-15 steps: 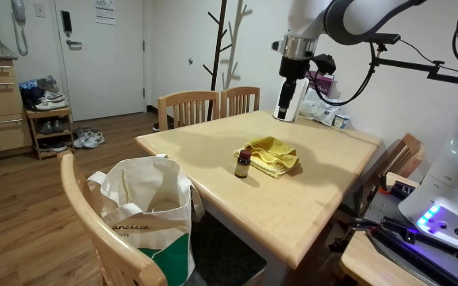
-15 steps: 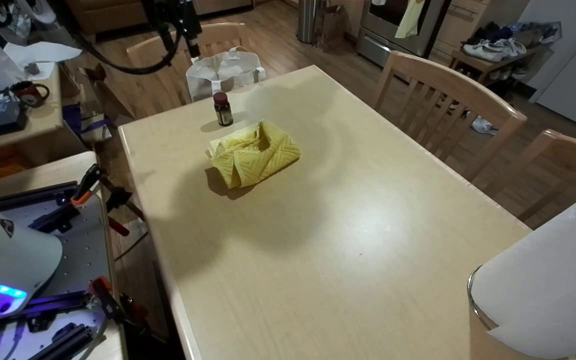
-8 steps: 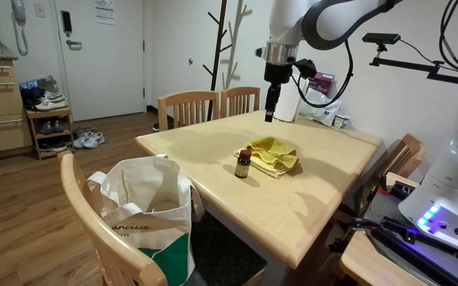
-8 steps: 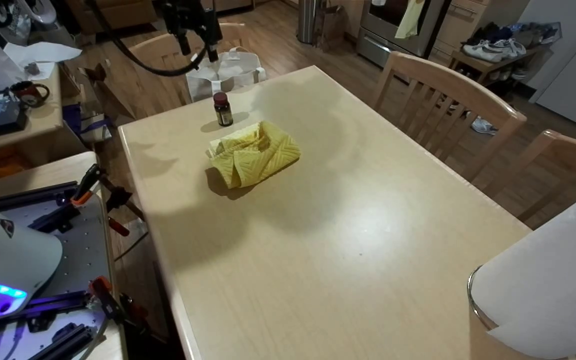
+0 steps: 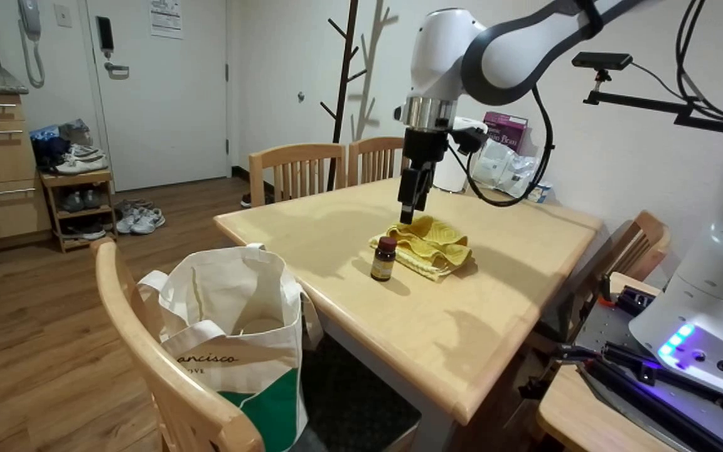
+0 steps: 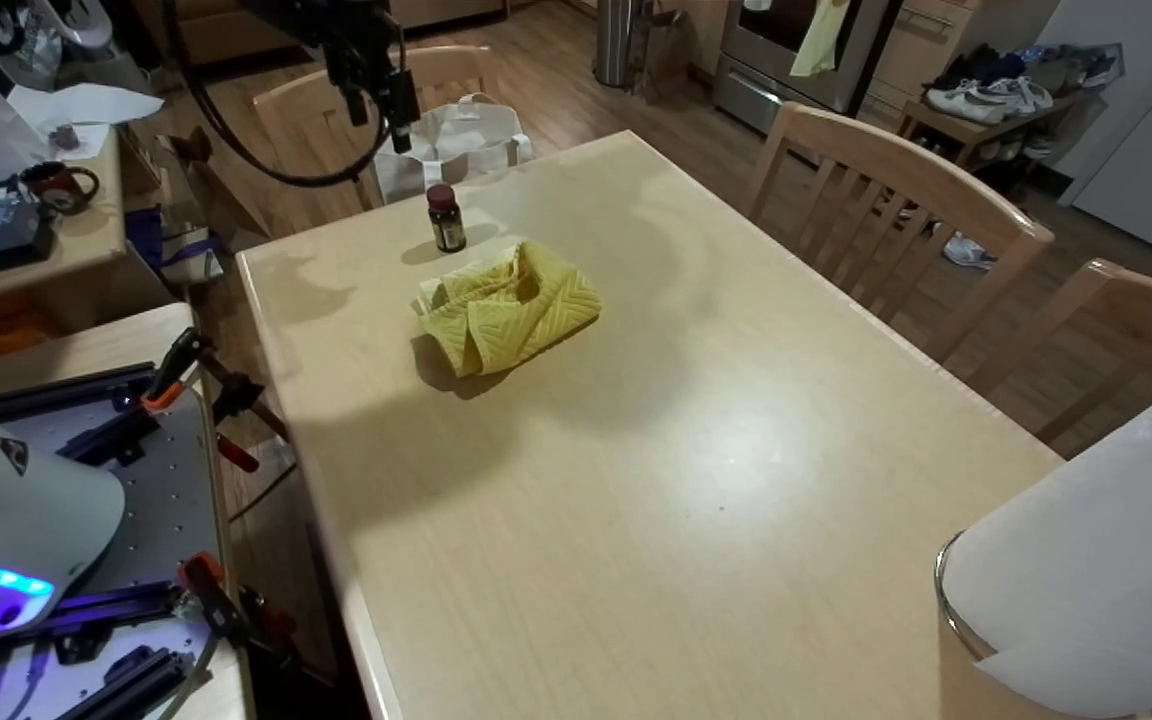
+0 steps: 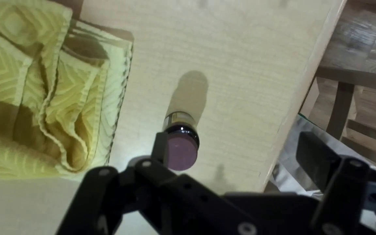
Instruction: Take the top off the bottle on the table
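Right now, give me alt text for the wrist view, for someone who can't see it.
A small dark-brown bottle, its round maroon cap on, stands on a pale wooden table, seen from above. A black gripper, open, spans the bottom, one finger partly hiding the cap's left edge. At left lies a rumpled yellow quilted cloth.

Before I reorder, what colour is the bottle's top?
The top is maroon, clearest in the wrist view.

The tool [image 5: 413, 211] hangs lower in both exterior views than a second ago — in an exterior view farther left, no longer in front of the white roll [image 5: 451, 177]. At the frame's upper edge the arm's white joint [image 5: 437, 59] shows its top, and the cable [image 5: 504, 204] dips lower.
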`<action>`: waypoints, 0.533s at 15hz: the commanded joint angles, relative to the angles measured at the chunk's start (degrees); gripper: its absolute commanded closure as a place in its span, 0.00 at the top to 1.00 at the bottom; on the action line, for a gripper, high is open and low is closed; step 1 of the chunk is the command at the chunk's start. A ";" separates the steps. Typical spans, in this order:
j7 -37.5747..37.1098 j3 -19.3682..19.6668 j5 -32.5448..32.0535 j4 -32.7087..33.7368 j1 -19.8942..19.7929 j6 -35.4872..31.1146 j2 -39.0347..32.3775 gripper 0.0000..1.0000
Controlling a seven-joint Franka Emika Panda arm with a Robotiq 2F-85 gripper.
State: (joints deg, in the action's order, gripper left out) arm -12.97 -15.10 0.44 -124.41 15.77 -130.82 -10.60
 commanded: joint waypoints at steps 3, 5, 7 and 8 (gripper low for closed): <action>-12.36 1.92 -8.10 -1.90 4.13 -4.55 -1.99 1.00; -15.67 2.58 -11.56 -1.51 5.53 -6.47 -3.06 1.00; -19.32 3.79 -16.87 -1.09 7.19 -7.96 -4.16 1.00; -20.66 4.29 -18.74 -0.65 7.81 -7.84 -4.82 1.00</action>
State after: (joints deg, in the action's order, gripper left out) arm -28.59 -12.54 -12.55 -125.56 21.42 -136.79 -13.87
